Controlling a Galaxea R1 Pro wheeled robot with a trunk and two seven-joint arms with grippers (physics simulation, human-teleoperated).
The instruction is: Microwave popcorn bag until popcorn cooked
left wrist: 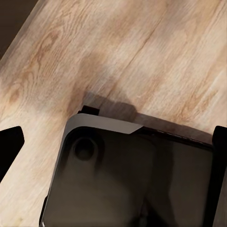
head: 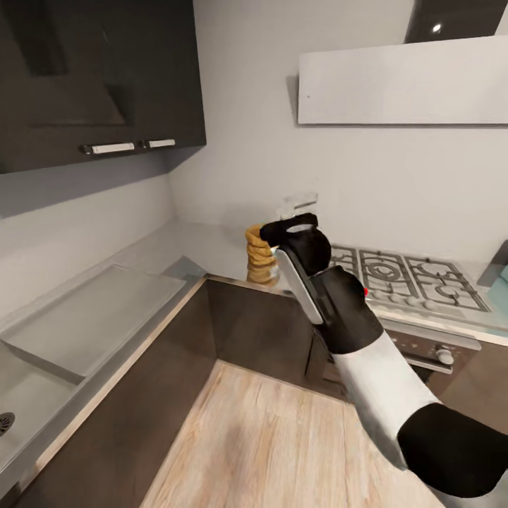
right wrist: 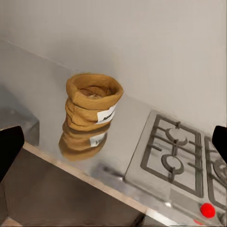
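Grey stone-like table (head: 212, 247) runs along the wall and turns the corner, standing over dark brown cabinet fronts (head: 261, 328). Dark wall cupboards (head: 99, 77) hang at the upper left of the head view, and a flat white hood (head: 402, 81) sits on the wall above the steel gas hob (head: 406, 279). Light wood floor (head: 275, 444) fills the space between the cabinet runs. A recessed sink (head: 85, 317) with its drainer lies in the left run of the table.

The right arm (head: 367, 353), white with black joints, reaches forward from the lower right of the head view toward the corner of the table. Its right gripper (head: 300, 229) hovers just in front of the popcorn bag (right wrist: 91, 106), near it but not touching. In the right wrist view the two black fingers (right wrist: 9, 151) show at the far edges of the picture, spread wide with nothing between them.

The popcorn bag stands upright on the table, beside the hob and close to the wall, its wide mouth facing up and a small white label on its side. Its reflection shows in the glossy surface below it.

The left wrist view looks down on the floor and on a dark, grey-edged part of the robot's base (left wrist: 123, 175). The left gripper's fingers (left wrist: 9, 146) likewise sit at the picture's edges, spread apart and holding nothing.
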